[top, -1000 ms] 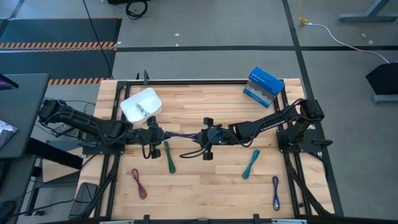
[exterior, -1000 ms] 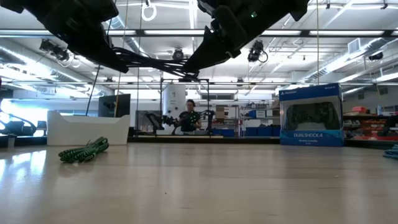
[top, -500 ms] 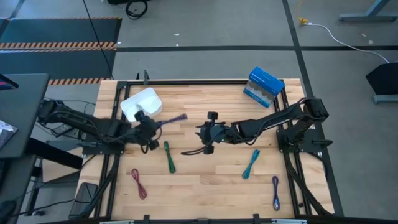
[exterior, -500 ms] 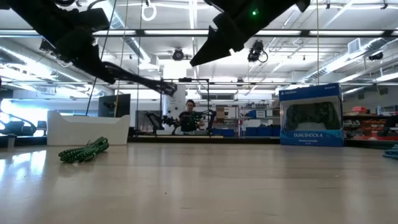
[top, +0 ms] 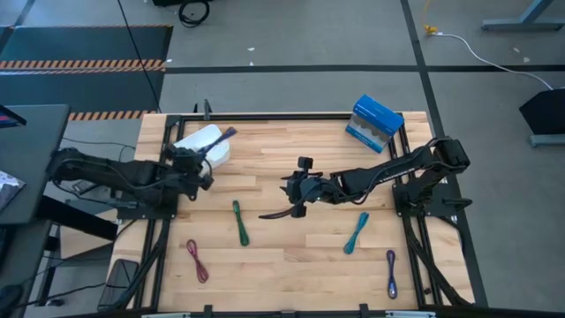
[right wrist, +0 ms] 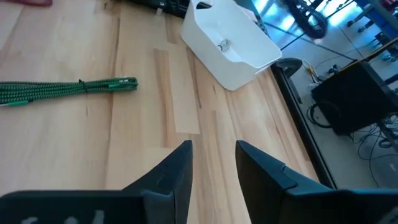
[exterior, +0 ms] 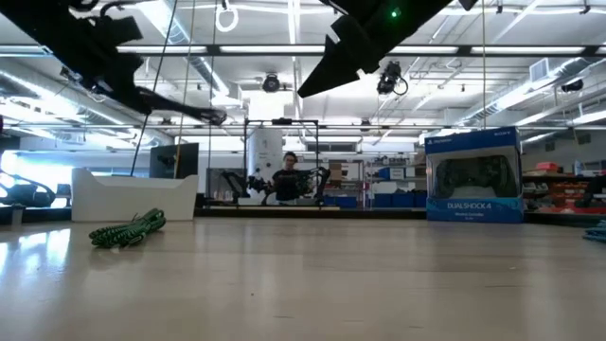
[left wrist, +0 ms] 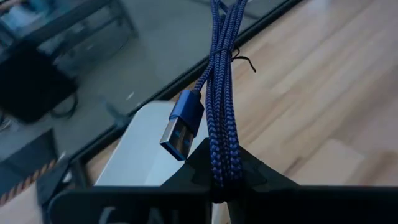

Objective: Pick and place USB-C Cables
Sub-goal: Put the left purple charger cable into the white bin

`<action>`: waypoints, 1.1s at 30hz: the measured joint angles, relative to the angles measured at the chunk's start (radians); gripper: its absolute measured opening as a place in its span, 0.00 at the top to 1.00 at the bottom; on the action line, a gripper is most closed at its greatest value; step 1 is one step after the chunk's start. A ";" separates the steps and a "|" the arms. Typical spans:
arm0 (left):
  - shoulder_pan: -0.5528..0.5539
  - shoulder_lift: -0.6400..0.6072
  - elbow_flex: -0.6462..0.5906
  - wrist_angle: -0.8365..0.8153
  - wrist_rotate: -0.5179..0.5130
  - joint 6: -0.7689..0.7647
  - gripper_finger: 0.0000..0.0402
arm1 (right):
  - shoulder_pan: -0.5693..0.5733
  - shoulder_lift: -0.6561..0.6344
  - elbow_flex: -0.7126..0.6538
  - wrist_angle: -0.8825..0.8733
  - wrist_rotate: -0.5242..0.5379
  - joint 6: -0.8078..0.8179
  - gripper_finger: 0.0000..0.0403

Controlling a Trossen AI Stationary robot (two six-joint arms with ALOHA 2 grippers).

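The left gripper (top: 196, 162), jaws clamped on the blue cable (left wrist: 219, 93), sits just lower-left of the white tray (top: 208, 141), the bundle's long axis slanting over it; the right gripper (right wrist: 212, 163) waits mid-table, jaws narrowly parted.

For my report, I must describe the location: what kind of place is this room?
Probably a robotics lab or workshop hall: a wooden table in a black frame stands on a grey concrete floor, hazard-striped tape marks that floor, and shelves fill the background.

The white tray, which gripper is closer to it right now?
Left. The left gripper sits at the edge of the white tray, holding a blue cable over it. The right gripper waits open mid-table, well away.
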 joint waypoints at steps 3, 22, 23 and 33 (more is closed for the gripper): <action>0.044 0.001 0.000 -0.056 0.018 -0.059 0.95 | 0.000 0.000 0.000 -0.001 0.000 0.000 0.68; 0.302 0.118 0.000 -0.130 0.195 -0.159 0.94 | 0.001 0.000 0.000 0.001 -0.002 0.008 0.68; 0.310 0.134 0.000 -0.127 0.203 -0.162 0.93 | 0.001 0.000 0.000 0.001 -0.003 0.008 0.68; 0.352 0.233 -0.001 -0.093 0.256 -0.165 0.79 | 0.002 0.000 0.000 0.000 -0.004 0.009 0.68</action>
